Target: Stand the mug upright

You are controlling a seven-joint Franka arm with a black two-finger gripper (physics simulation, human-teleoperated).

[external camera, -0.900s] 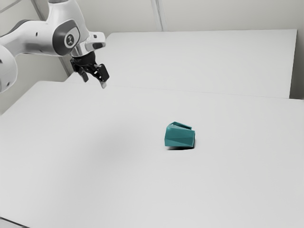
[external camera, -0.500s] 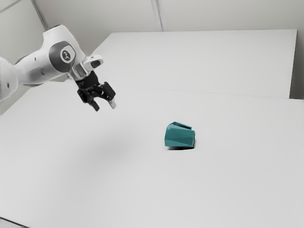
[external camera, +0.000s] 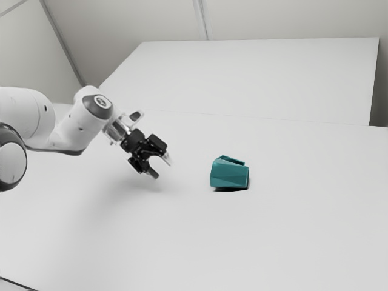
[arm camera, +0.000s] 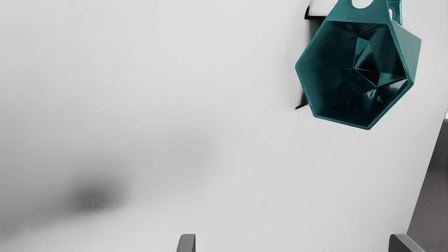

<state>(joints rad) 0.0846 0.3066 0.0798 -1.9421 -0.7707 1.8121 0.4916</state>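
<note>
One mug (external camera: 230, 174): still on its side
Pincer (external camera: 163, 170): lower, nearer, spread apart, empty
Gap: narrowing, likely to grasp

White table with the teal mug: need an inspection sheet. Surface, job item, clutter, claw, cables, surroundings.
Surface: white table, shadows on it.
Job item: faceted teal mug lying on its side, mouth toward the claw, not yet upright.
Clutter: nothing seen.
Claw: black two-finger claw open, holding nothing, short of the mug.
Cables: none identifiable; thin dark line at the exterior view's lower left corner, nature unclear.
Surroundings: pale wall; dark grey area past the table edge.
</note>
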